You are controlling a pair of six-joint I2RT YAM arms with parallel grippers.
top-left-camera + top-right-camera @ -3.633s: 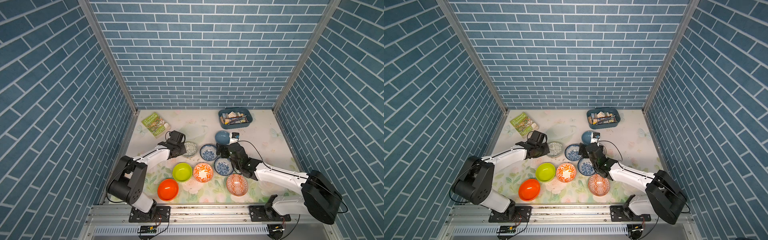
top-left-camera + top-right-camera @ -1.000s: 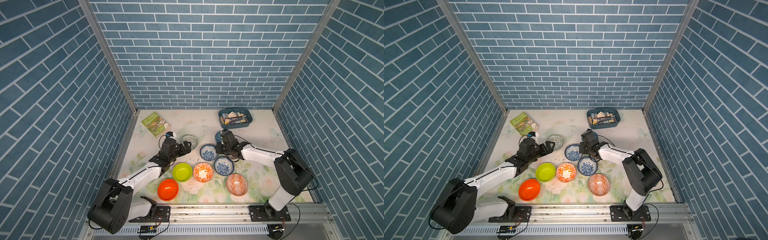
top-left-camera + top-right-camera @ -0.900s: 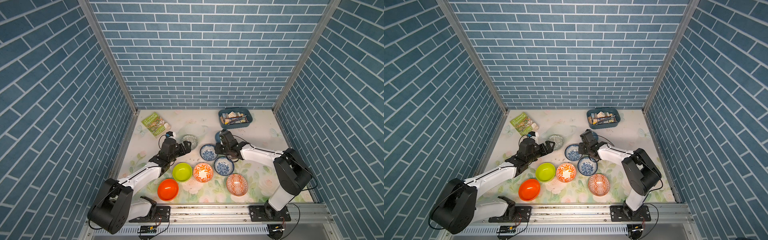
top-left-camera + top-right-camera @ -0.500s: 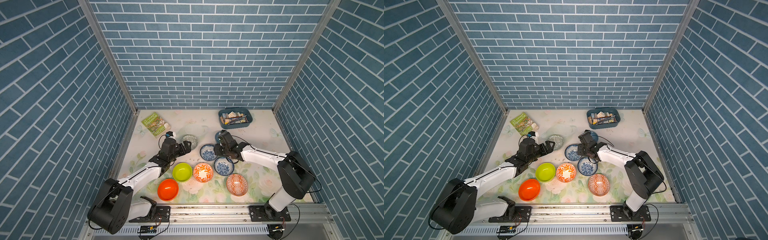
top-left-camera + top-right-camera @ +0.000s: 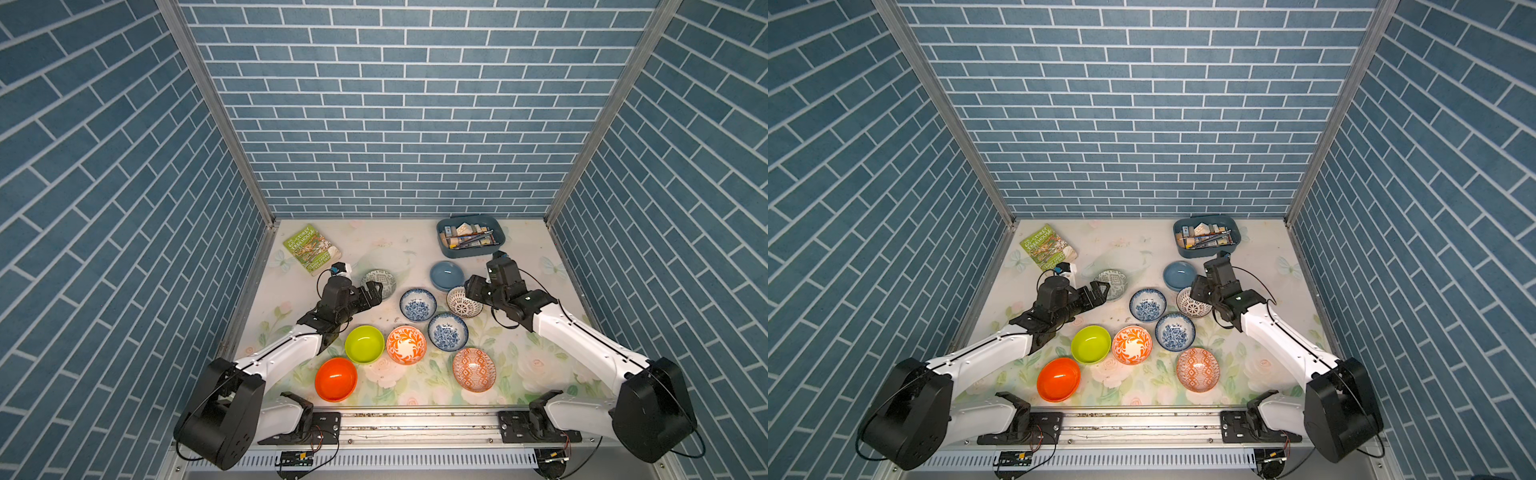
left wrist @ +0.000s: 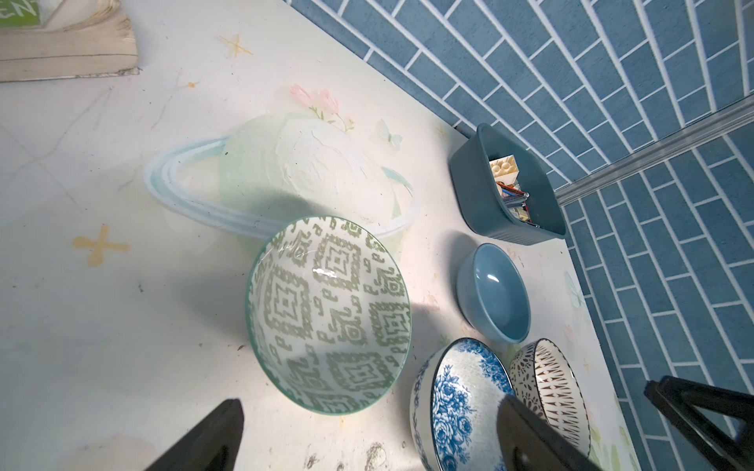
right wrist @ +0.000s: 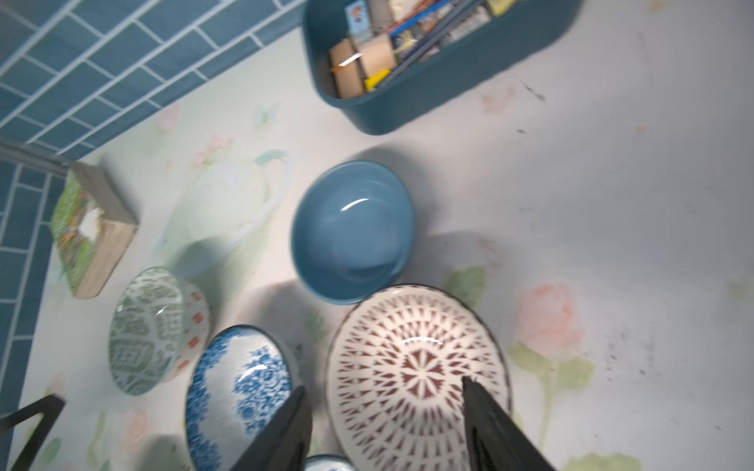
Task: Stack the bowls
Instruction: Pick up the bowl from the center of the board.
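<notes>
Nine bowls stand apart on the floral mat. At the back are a grey-patterned bowl (image 5: 380, 281), a plain blue bowl (image 5: 446, 275) and a white lattice bowl (image 5: 461, 302). Two blue-floral bowls (image 5: 417, 305) (image 5: 448, 331) sit mid-table. In front are a lime bowl (image 5: 364, 344), a plain orange bowl (image 5: 336, 379) and two orange-patterned bowls (image 5: 406, 345) (image 5: 473, 370). My left gripper (image 6: 367, 444) is open, just short of the grey-patterned bowl (image 6: 326, 314). My right gripper (image 7: 383, 424) is open over the lattice bowl (image 7: 412, 367), both fingers above its rim.
A blue tray (image 5: 470, 239) of pencils stands at the back right, close behind the blue bowl. A green book (image 5: 311, 249) lies at the back left. Brick walls close in three sides, and a metal rail runs along the front edge.
My right gripper has closed partway over the lattice bowl, and its arm has swung to reach in from the right. The left arm has risen, and its gripper has opened.
</notes>
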